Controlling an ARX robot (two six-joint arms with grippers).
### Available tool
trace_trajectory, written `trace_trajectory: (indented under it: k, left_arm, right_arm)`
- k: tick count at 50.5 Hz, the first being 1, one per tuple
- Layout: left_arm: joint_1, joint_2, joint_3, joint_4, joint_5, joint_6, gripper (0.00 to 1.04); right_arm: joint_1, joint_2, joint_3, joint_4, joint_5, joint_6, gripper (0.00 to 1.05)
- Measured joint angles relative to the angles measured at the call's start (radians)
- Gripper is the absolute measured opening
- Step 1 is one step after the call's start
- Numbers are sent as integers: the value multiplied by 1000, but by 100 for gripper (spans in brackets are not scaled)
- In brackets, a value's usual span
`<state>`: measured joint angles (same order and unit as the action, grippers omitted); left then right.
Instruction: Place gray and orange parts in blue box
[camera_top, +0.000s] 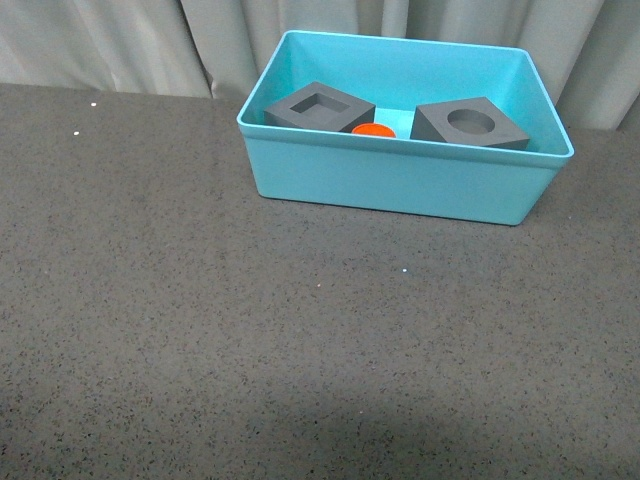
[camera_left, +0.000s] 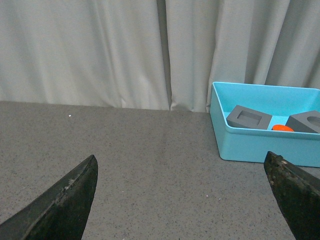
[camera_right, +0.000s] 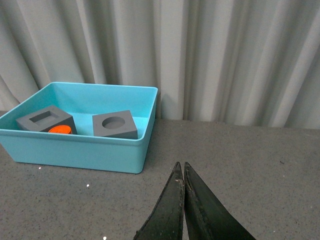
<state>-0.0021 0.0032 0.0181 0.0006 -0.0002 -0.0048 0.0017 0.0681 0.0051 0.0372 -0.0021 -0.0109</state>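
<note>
The blue box (camera_top: 400, 185) stands at the back of the dark table, right of centre. Inside it lie a gray cube with a square recess (camera_top: 318, 107), a gray cube with a round recess (camera_top: 470, 124) and, between them, the orange cylinder (camera_top: 373, 130), mostly hidden by the front wall. Neither arm shows in the front view. My left gripper (camera_left: 182, 172) is open over bare table, the box (camera_left: 260, 145) off to one side. My right gripper (camera_right: 182, 167) is shut with nothing in it, away from the box (camera_right: 80, 152).
A pale pleated curtain (camera_top: 120, 40) hangs behind the table's back edge. The speckled dark tabletop (camera_top: 250, 340) stretches wide in front of and left of the box. Small white specks dot it.
</note>
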Motion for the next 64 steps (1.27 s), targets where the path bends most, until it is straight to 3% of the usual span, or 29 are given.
trace_trajectory:
  k: [17,40,64]
  left_arm:
    - [0,0,0,0,0,0,98]
    - [0,0,0,0,0,0,98]
    - [0,0,0,0,0,0,98]
  right_arm:
    - [0,-63,0,-35,0,0,2]
    - [0,-64,0,-35,0,0,96]
    - [0,-64,0,-35,0,1,95]
